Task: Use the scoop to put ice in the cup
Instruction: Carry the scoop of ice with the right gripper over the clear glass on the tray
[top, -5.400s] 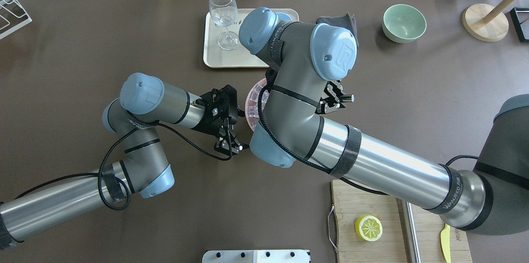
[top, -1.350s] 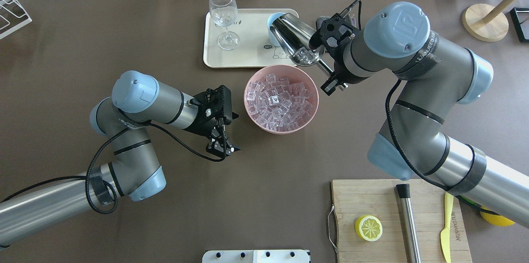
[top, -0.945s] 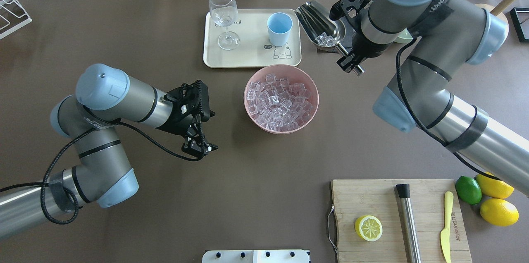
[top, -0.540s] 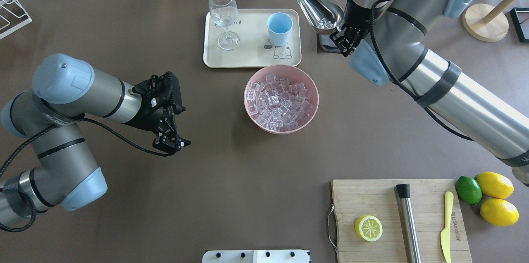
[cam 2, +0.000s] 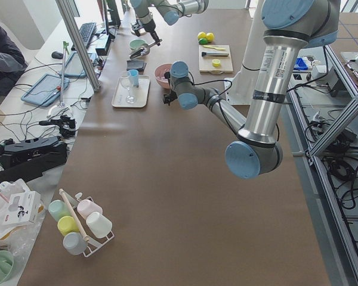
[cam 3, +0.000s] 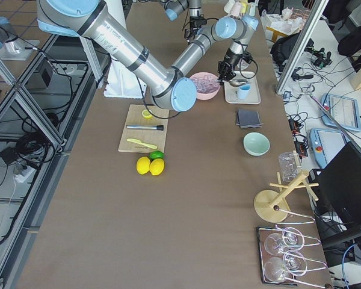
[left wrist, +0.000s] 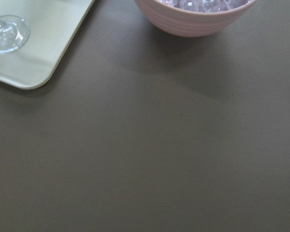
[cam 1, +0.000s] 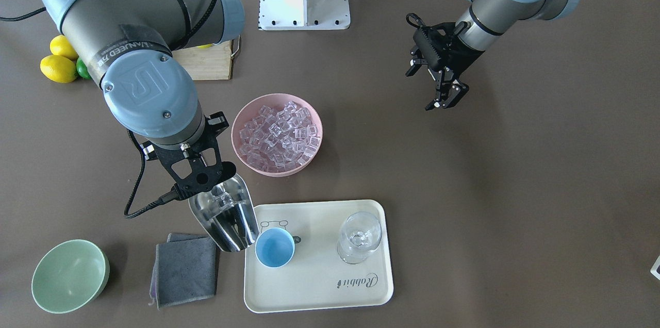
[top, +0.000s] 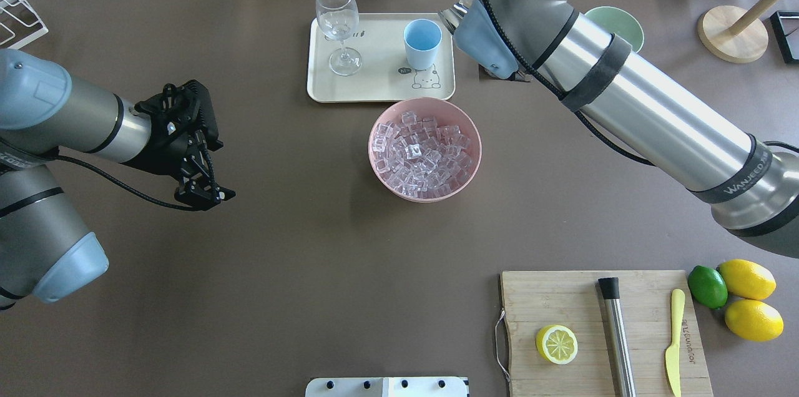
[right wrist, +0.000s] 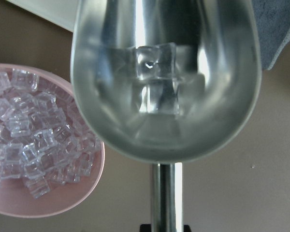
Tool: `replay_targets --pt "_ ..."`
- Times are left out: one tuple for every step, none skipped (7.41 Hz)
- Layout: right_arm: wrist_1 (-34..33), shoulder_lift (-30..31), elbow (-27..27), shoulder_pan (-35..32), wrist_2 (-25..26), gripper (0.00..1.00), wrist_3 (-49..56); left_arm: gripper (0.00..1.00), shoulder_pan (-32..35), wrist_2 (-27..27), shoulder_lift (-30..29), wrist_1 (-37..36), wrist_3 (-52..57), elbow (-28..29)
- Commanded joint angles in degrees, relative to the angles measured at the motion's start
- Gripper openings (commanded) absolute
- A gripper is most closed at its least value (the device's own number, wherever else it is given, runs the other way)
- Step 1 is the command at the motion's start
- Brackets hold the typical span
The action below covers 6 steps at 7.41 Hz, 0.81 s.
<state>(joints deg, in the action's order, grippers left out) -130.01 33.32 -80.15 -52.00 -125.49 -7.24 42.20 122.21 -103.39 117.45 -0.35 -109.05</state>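
The silver scoop is held mouth-up, its lip just beside the rim of the light-blue cup on the tray. A few clear ice cubes lie at the back of its trough. My right gripper is shut on the scoop's handle. In the overhead view the right arm hides the scoop except its tip, right of the cup. More ice fills the pink bowl. My left gripper is open and empty, far left of the bowl.
The cream tray also bears a stemmed glass. A grey cloth and a pale green bowl lie beside the scoop. A cutting board with a lemon half, steel cylinder and knife is at the front right.
My right arm lifted the scoop with ice out of the pink bowl, swung it out past the tray, then brought it beside the cup. My left arm drew back to the left.
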Motion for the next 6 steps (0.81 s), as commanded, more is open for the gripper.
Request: replay_targets --pt "-9.11 -4.83 4.45 0.84 -0.02 0.00 5.30 0.99 8.47 5.91 3.36 -5.79 -0.17 -0.46" --pt "-9.03 -5.54 6.56 2.15 0.15 0.00 5.39 0.99 10.78 6.19 3.55 -12.09 -0.52 -0.37" --pt "-9.03 -7.90 9.81 3.30 0.41 0.00 5.39 0.99 13.15 6.02 3.81 -19.64 -0.78 -0.03" --pt "-9.21 -8.18 10.10 3.31 1.11 0.00 5.39 0.99 15.17 6.11 3.90 -21.98 -0.87 0.50" --pt "-9.29 -8.79 10.62 3.31 1.82 0.00 5.48 0.99 16.15 6.63 3.99 -22.00 -0.79 2.59" --pt "-9.30 -10.02 12.98 3.31 1.91 0.00 5.66 0.99 18.25 6.81 4.34 -22.26 -0.87 4.09"
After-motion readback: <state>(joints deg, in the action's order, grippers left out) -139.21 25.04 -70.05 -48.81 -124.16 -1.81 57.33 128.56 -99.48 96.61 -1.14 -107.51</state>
